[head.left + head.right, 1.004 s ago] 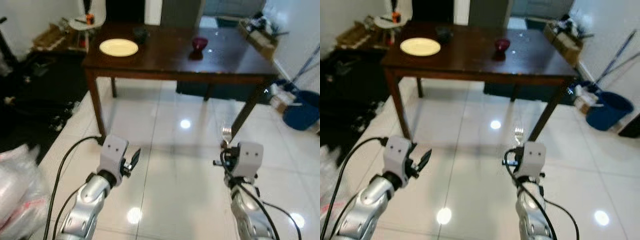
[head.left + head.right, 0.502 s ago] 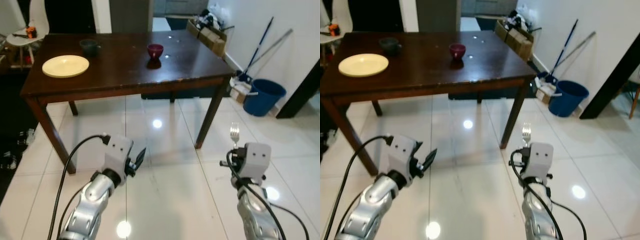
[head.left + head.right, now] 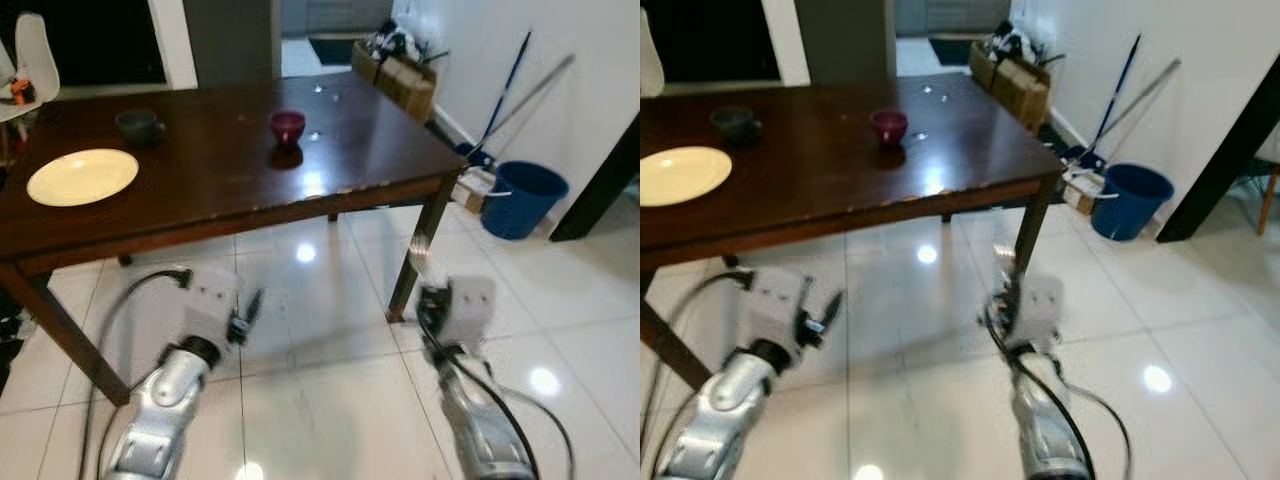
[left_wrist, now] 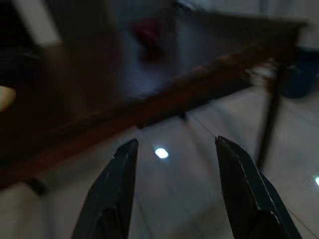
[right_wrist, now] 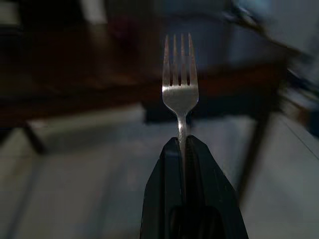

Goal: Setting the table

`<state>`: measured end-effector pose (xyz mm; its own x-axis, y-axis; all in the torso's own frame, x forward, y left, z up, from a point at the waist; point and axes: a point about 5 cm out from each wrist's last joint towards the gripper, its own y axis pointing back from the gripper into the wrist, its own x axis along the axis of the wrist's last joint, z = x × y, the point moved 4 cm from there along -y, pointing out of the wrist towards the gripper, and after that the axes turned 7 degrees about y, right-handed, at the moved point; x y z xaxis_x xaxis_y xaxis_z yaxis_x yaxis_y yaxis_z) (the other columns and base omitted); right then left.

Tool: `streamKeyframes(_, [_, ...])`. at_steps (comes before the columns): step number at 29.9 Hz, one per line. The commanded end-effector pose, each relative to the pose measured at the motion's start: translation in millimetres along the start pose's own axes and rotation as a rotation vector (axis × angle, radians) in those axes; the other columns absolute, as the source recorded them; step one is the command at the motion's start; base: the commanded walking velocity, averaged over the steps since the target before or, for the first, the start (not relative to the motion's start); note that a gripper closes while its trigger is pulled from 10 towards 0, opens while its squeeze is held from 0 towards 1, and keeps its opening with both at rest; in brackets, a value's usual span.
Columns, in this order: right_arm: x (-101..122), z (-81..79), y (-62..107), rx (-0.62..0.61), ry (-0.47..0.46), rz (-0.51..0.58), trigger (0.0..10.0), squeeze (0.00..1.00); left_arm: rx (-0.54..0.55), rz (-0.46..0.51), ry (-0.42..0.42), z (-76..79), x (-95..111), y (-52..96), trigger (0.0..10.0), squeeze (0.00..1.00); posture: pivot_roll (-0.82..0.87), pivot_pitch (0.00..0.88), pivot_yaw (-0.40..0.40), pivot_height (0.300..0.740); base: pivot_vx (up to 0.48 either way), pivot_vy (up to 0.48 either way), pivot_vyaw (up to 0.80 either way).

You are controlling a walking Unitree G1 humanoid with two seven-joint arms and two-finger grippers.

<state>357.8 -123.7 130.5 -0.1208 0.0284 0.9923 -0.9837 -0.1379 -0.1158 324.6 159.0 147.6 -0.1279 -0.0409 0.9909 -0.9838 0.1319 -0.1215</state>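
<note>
A dark wooden table (image 3: 230, 200) stands ahead. On it lie a cream plate (image 3: 82, 176) at the left, a dark cup (image 3: 135, 125) behind it and a small red bowl (image 3: 287, 125) near the middle. My right gripper (image 5: 181, 142) is shut on the handle of a silver fork (image 5: 180, 84), tines up; it is held above the floor beside the table's front right leg (image 3: 420, 255). My left gripper (image 4: 174, 142) is open with nothing between its fingers, low in front of the table's edge (image 3: 245, 310).
A blue bucket (image 3: 525, 197) stands on the right by the white wall, with long-handled mops (image 3: 520, 70) leaning there. Cardboard boxes (image 3: 400, 75) sit behind the table. A white chair (image 3: 30, 70) is at the far left. The tiled floor is glossy.
The camera has come closer to the table and turned; the table now looms larger. Both arms keep their pose, the fork still in the right gripper.
</note>
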Motion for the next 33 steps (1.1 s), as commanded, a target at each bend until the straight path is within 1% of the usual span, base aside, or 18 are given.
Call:
streamKeyframes(1, [4.3,-20.9,-6.3,0.081,-0.032,0.007,10.0,0.0,0.085,-0.007,-0.023,-17.6,0.8,9.2,10.0,0.0,0.1,0.006,-0.006,0.74,0.48,0.0,0.0])
streamKeyframes(3, [13.2,-32.9,-13.8,0.132,-0.054,0.028,10.0,0.0,0.141,0.014,-0.029,-27.7,8.4,15.8,10.0,0.0,0.13,0.008,-0.022,0.74,0.48,0.0,0.0])
streamKeyframes(7, [19.0,-44.8,-21.1,0.19,-0.08,0.035,10.0,0.0,0.212,0.043,-0.041,-39.0,18.6,24.6,10.0,0.0,0.17,0.023,-0.05,0.74,0.48,0.0,0.0])
streamKeyframes(10, [19.1,-51.2,-22.8,0.217,-0.085,0.032,10.0,0.0,0.251,0.053,-0.044,-45.4,23.4,30.0,10.0,0.0,0.18,0.024,-0.048,0.74,0.48,0.0,0.0])
streamKeyframes(12, [19.2,-52.4,-23.0,0.22,-0.085,0.032,10.0,0.0,0.255,0.054,-0.045,-46.6,24.3,30.3,10.0,0.0,0.17,0.026,-0.039,0.74,0.48,0.0,0.0])
streamKeyframes(14, [19.3,-52.8,-23.0,0.217,-0.086,0.033,10.0,0.0,0.249,0.056,-0.045,-46.3,26.9,27.7,10.0,0.0,0.16,0.021,-0.022,0.74,0.48,0.0,0.0])
streamKeyframes(15, [19.2,-50.8,-22.7,0.208,-0.09,0.034,10.0,0.0,0.237,0.06,-0.049,-44.3,28.8,24.9,10.0,0.0,0.16,0.021,-0.022,0.74,0.48,0.0,0.0])
streamKeyframes(16, [18.9,-48.2,-22.2,0.195,-0.094,0.034,10.0,0.0,0.225,0.067,-0.056,-42.5,31.2,21.7,10.0,0.0,0.14,0.018,-0.005,0.74,0.48,0.0,0.0])
streamKeyframes(17, [16.0,-39.3,-20.0,0.157,-0.1,0.029,10.0,0.0,0.19,0.084,-0.068,-37.3,37.7,12.6,10.0,0.0,0.13,0.017,0.009,0.74,0.48,0.0,0.0])
streamKeyframes(18, [16.0,-39.3,-20.0,0.157,-0.1,0.029,10.0,0.0,0.19,0.084,-0.068,-37.3,37.7,12.6,10.0,0.0,0.13,0.017,0.009,0.74,0.48,0.0,0.0])
streamKeyframes(22, [12.8,-25.2,-15.2,0.107,-0.095,0.027,10.0,0.0,0.159,0.108,-0.083,-33.0,47.5,2.1,10.0,0.0,0.11,0.017,0.03,0.74,0.48,0.0,0.0])
streamKeyframes(23, [13.4,-14.8,-14.5,0.065,-0.093,0.032,10.0,0.0,0.152,0.11,-0.082,-32.7,49.9,-0.4,10.0,0.0,0.11,0.019,0.042,0.74,0.48,0.0,0.0])
streamKeyframes(25, [13.5,-5.5,-14.2,0.029,-0.104,0.032,10.0,0.0,0.145,0.11,-0.084,-32.1,51.0,-1.8,10.0,0.0,0.11,0.019,0.044,0.74,0.48,0.0,0.0])
streamKeyframes(26, [13.5,-5.5,-14.2,0.029,-0.104,0.032,10.0,0.0,0.145,0.11,-0.084,-32.1,51.0,-1.8,10.0,0.0,0.11,0.019,0.044,0.74,0.48,0.0,0.0])
streamKeyframes(27, [13.3,1.0,-14.1,0.002,-0.103,0.033,10.0,0.0,0.141,0.11,-0.085,-31.6,51.5,-2.6,10.0,0.0,0.11,0.016,0.054,0.74,0.48,0.0,0.0])
streamKeyframes(28, [13.3,1.0,-14.1,0.002,-0.103,0.033,10.0,0.0,0.141,0.11,-0.085,-31.6,51.5,-2.6,10.0,0.0,0.11,0.016,0.054,0.74,0.48,0.0,0.0])
streamKeyframes(31, [12.7,10.0,-14.8,-0.024,-0.099,0.035,10.0,0.0,0.125,0.109,-0.083,-28.8,52.2,-5.4,10.0,0.0,0.1,0.007,0.071,0.74,0.48,0.0,0.0])
streamKeyframes(33, [12.9,11.1,-15.5,-0.026,-0.099,0.036,10.0,0.0,0.119,0.11,-0.083,-27.9,52.8,-6.7,10.0,0.0,0.1,0.006,0.069,0.74,0.48,0.0,0.0])
